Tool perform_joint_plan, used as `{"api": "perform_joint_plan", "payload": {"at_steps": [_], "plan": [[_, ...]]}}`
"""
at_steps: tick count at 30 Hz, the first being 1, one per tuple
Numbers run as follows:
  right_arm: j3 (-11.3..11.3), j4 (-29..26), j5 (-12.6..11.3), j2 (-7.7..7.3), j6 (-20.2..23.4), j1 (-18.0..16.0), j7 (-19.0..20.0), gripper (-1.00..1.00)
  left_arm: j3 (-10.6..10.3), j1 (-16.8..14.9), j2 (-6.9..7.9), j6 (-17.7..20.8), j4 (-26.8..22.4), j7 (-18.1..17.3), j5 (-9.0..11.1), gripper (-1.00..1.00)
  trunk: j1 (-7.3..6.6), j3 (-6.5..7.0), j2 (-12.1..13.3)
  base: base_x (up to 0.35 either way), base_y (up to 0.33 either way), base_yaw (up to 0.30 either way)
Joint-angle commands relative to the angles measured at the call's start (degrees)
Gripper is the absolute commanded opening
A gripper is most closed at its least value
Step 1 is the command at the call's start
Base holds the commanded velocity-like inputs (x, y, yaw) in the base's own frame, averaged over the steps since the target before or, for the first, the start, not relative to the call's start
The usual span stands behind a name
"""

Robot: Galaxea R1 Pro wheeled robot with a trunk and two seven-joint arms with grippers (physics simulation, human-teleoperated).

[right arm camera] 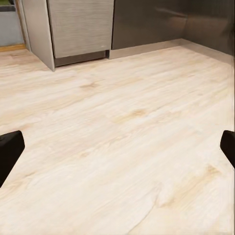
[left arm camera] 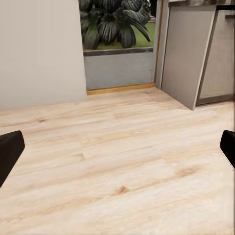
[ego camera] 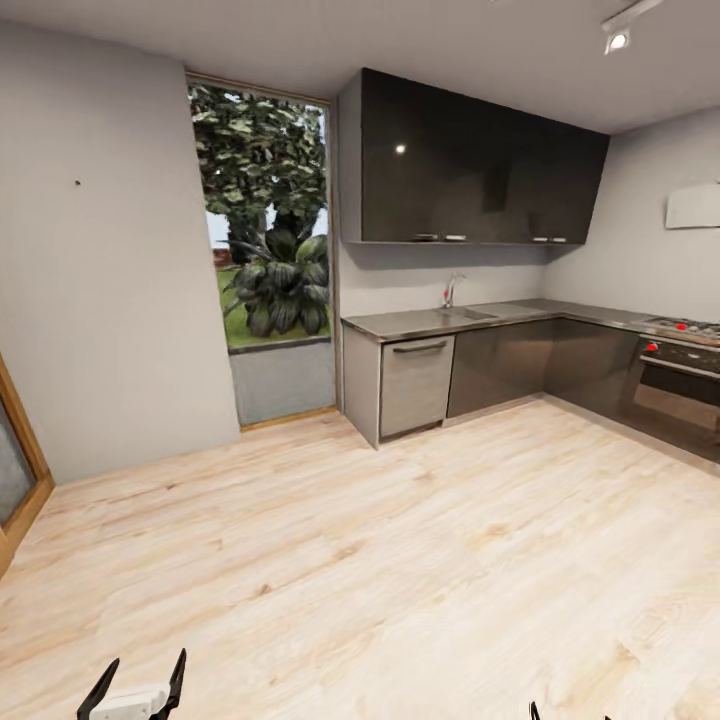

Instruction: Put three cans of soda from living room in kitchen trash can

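I am in the kitchen, facing its glossy dark wall cabinet [ego camera: 480, 165] and grey steel counter [ego camera: 420, 322] with a tap [ego camera: 452, 290]. The cans of soda and the tash can are out of view. My left gripper [ego camera: 147, 660] sits low at the left of the head view, open and empty. In the left wrist view the left gripper [left arm camera: 117, 147] has its dark fingers [left arm camera: 10, 152] spread wide over bare wood floor. My right gripper [right arm camera: 117, 147] is likewise open with nothing between its fingers; its tips [ego camera: 570, 712] just peek in at the head view's lower edge.
Light wood floor [ego camera: 400, 560] stretches ahead. A dishwasher front [ego camera: 415, 383] ends the counter run, and an oven [ego camera: 680, 385] with a hob stands at the right. A tall window [ego camera: 268, 250] shows plants. A wooden door frame [ego camera: 15, 480] is at the far left.
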Motion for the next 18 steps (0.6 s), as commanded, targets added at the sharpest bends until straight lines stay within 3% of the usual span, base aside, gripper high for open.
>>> {"api": "perform_joint_plan", "payload": {"at_steps": [1, 18], "plan": [[0.0, 0.06, -0.01, 0.0, 0.0, -0.01, 0.0, 1.0, -0.01, 0.0, 0.0, -0.01, 0.0, -0.01, -0.01, 1.0, 0.0, 0.05, 0.0, 0.0, 0.0, -0.174], [0.0, 0.27, 0.0, 0.18, 0.0, -0.06, -0.05, 1.0, -0.06, 0.0, -0.05, -0.04, 0.02, 0.02, -0.01, 1.0, 0.0, 0.23, 0.0, 0.0, 0.0, -0.043]]}}
